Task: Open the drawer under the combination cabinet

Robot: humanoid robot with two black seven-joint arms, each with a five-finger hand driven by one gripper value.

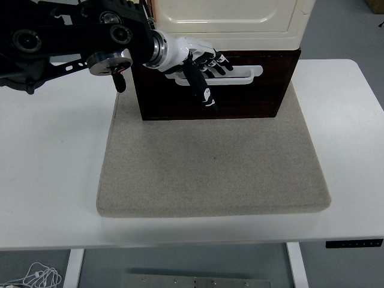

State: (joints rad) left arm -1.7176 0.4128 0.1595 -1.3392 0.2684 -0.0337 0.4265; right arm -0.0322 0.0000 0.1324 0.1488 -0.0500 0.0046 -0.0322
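Lab/test rig: white desk (48,180), felt mat (210,168).

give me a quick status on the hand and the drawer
Left hand at the white handle, fingers over it, grip not clear. Right hand not in view. Drawer looks shut. Grey mat in front bare, nothing blocking.

My white-and-black fingers (207,60) lie against the dark brown drawer (240,90) with its white handle (243,74), cream cabinet (228,24) above, beige mat (210,168) on white tabletop (48,168).
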